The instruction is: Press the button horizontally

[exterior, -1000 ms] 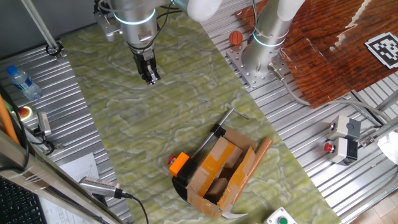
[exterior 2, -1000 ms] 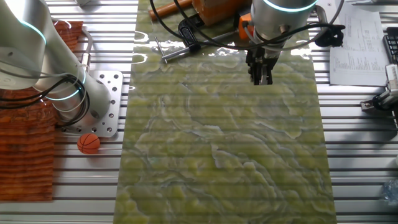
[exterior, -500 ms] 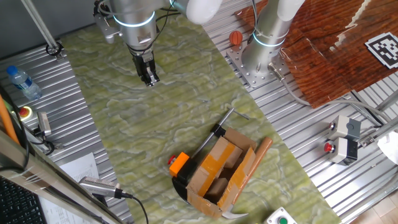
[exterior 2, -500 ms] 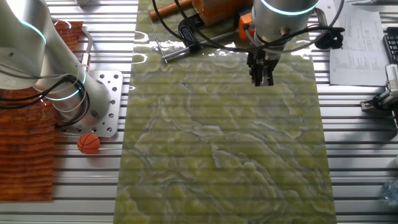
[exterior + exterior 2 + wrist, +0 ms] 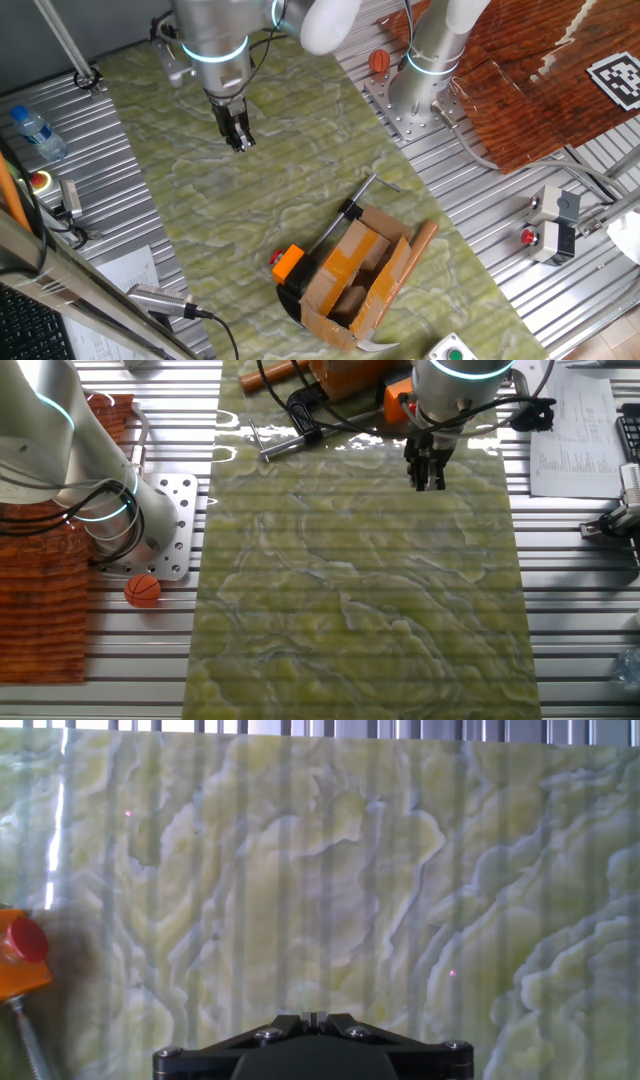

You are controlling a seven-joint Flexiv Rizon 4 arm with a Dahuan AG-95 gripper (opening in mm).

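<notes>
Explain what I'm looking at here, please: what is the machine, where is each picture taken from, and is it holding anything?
The machine is one robot arm ending in a two-finger pincer. Two pictures come from fixed cameras that look down on the table from opposite sides; the third comes from a camera on the hand, looking along the fingers, so the dark edge at its bottom is part of the hand. The pincer hangs above a green marbled mat and holds nothing. Near one end of the mat stands an open cardboard box, and against it a small orange housing with a red button on its side. That is the button to press; the hand view shows it at the far left. The pincer is well apart from it. Whether the fingers are open or shut cannot be told.
</notes>
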